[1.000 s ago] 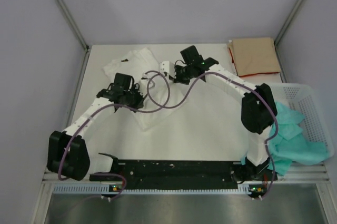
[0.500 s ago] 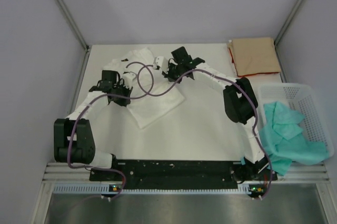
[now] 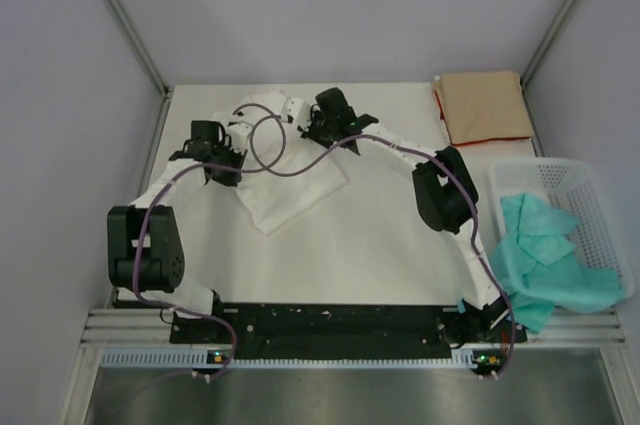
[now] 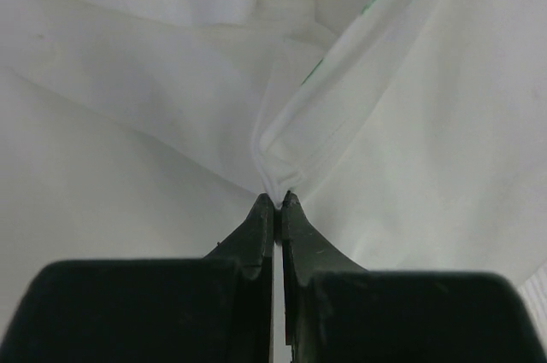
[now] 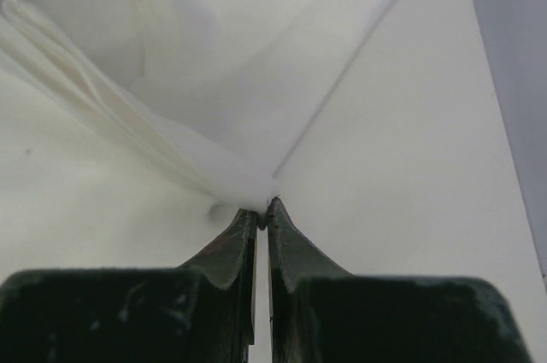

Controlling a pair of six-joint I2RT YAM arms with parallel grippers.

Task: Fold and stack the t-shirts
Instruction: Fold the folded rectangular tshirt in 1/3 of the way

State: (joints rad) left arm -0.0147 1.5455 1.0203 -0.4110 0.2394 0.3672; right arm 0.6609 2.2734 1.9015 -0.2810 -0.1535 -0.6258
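Evidently the left gripper (image 4: 278, 201) and right gripper (image 5: 263, 205) each pinch the white shirt (image 3: 295, 190) near the far edge of the counter (image 3: 400, 235), likely to fold it.

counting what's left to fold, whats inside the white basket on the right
Crumpled teal cloth fills the white mesh basket and spills over its near edge. Anything beneath the cloth is covered.

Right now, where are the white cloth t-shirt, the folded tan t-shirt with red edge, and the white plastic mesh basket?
White cloth t-shirt (image 3: 295, 197): top view, near flat part.
Folded tan t-shirt with red edge (image 3: 485, 105): top view, its middle.
White plastic mesh basket (image 3: 598, 217): top view, bare right mesh.
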